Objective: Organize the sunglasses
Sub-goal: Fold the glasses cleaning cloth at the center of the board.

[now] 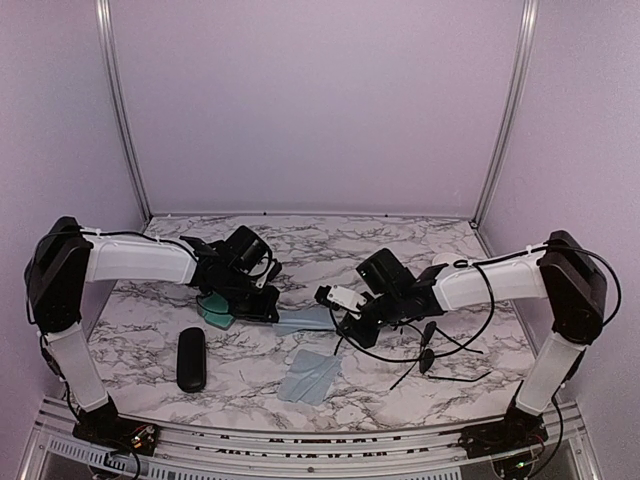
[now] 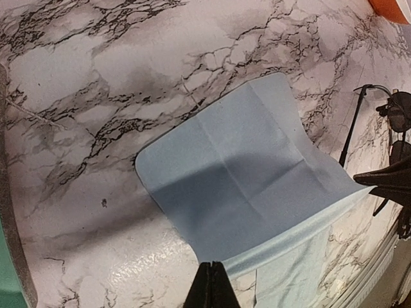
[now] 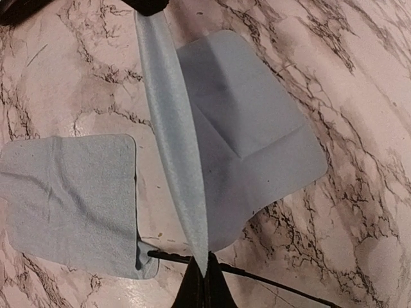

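Note:
Thin black wire-framed sunglasses (image 1: 427, 350) lie on the marble table to the right of my right gripper. The left wrist view catches them at its right edge (image 2: 393, 119). One slender arm (image 3: 282, 277) runs under my right fingertips. A light blue cloth (image 1: 302, 318) hangs stretched between both grippers. My left gripper (image 2: 212, 277) is shut on one edge of it, and my right gripper (image 3: 204, 276) is shut on the opposite edge. In the top view the left gripper (image 1: 270, 308) and right gripper (image 1: 343, 323) face each other at mid-table.
A second blue cloth (image 1: 309, 376) lies flat in front of the grippers, also visible in the right wrist view (image 3: 70, 199). A glossy black oval case (image 1: 191, 358) rests front left. A teal object (image 1: 214, 309) sits beneath the left wrist. Lavender walls enclose the table.

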Robot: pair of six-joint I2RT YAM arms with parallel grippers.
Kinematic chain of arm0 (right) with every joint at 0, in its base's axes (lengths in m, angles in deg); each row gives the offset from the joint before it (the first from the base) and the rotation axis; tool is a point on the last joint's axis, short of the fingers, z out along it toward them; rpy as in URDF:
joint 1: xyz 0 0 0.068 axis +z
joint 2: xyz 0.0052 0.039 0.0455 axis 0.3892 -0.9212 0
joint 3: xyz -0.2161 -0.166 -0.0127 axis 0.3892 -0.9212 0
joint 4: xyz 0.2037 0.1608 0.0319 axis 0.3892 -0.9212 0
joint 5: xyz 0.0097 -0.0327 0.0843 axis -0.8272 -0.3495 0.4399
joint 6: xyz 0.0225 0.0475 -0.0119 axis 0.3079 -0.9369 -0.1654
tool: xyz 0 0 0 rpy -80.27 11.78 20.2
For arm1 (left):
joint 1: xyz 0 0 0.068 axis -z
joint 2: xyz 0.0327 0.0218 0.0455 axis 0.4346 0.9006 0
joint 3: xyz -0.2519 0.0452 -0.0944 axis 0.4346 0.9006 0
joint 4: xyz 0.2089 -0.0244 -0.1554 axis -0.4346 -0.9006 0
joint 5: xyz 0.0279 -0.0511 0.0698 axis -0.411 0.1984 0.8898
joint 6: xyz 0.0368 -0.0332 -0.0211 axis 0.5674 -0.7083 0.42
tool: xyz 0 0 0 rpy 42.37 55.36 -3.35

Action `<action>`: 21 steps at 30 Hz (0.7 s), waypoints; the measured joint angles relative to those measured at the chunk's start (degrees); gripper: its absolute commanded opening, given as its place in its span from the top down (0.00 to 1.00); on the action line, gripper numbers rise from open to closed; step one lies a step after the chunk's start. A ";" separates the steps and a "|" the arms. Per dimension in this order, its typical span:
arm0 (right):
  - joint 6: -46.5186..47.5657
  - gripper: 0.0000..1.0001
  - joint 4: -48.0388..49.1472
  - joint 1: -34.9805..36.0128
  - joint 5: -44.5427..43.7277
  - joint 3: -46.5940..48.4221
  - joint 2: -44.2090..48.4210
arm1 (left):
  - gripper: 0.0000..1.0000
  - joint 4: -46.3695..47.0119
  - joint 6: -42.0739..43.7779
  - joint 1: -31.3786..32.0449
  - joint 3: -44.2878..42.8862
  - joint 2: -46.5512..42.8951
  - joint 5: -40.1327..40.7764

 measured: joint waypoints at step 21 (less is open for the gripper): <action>6.19 1.00 -9.14 -0.42 -10.67 13.09 -8.39 | 1.00 -4.46 -1.60 0.09 -8.28 5.73 9.01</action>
